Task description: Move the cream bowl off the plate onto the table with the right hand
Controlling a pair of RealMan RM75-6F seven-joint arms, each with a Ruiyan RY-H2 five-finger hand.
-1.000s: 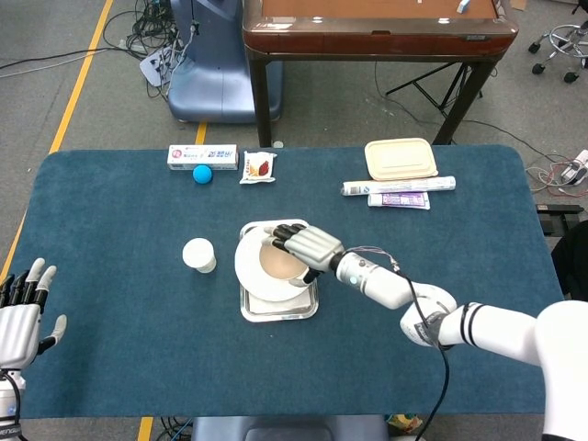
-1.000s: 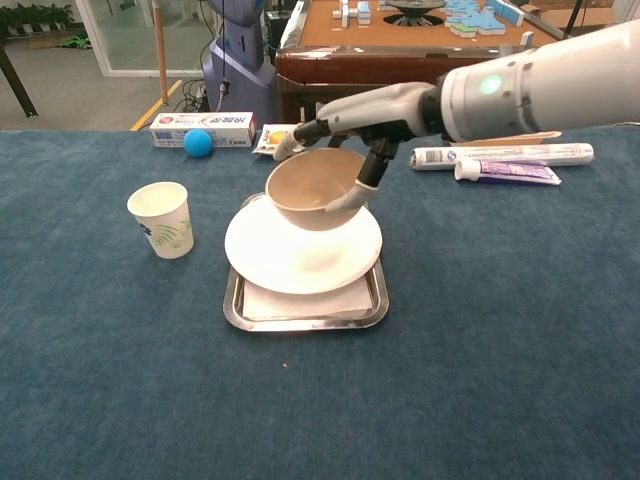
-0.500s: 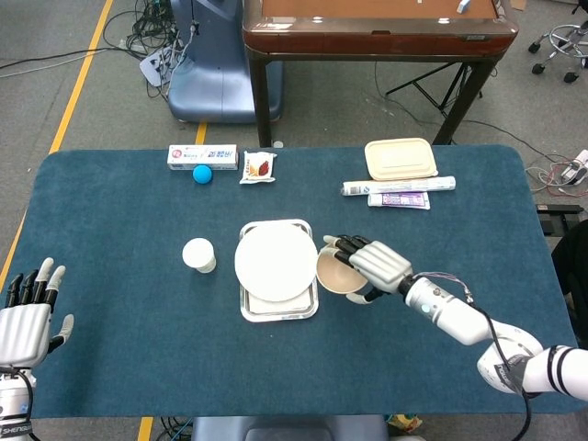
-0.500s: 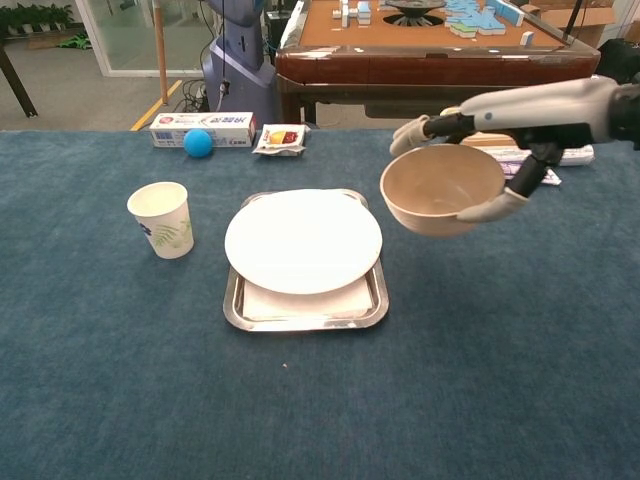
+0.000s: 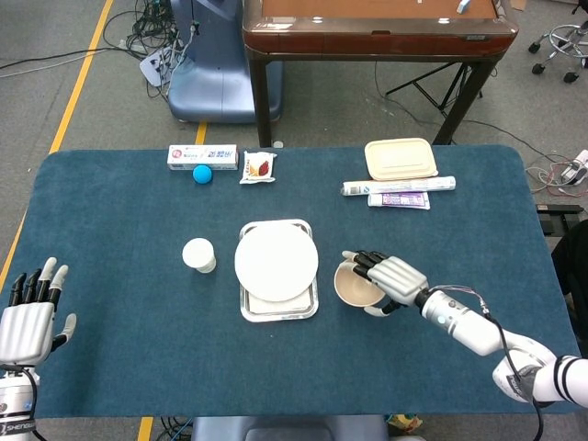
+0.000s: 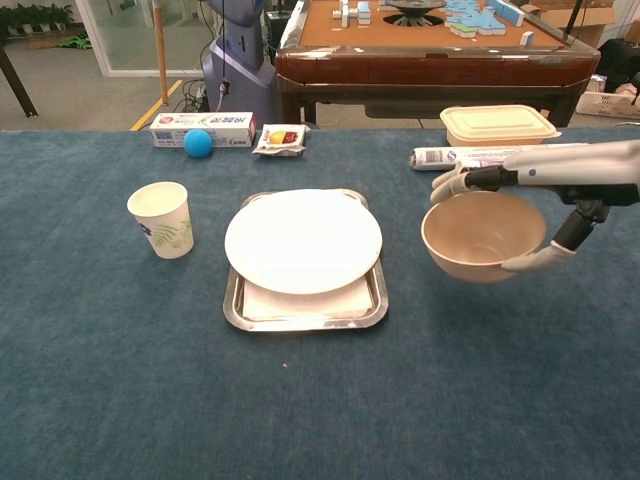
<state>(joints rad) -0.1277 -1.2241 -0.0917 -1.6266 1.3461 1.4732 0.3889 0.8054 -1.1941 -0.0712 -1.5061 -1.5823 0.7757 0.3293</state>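
Note:
The cream bowl (image 5: 352, 287) (image 6: 476, 236) is upright to the right of the white plate (image 5: 276, 262) (image 6: 303, 240), low over the blue table or just touching it; I cannot tell which. My right hand (image 5: 390, 279) (image 6: 545, 215) grips it by the far rim and the right side. The plate lies bare on a metal tray (image 5: 278, 310) (image 6: 305, 305). My left hand (image 5: 29, 317) hovers at the table's front left corner, fingers apart, holding nothing; the chest view does not show it.
A paper cup (image 5: 199, 254) (image 6: 162, 218) stands left of the plate. Along the far edge lie a toothpaste box (image 5: 202, 156), blue ball (image 5: 202, 175), snack packet (image 5: 258, 167), lidded container (image 5: 401, 158) and two tubes (image 5: 399, 192).
My right hand has carried the cream bowl off the plate, rightward and down, toward the table beside the tray. The left hand barely shifted.

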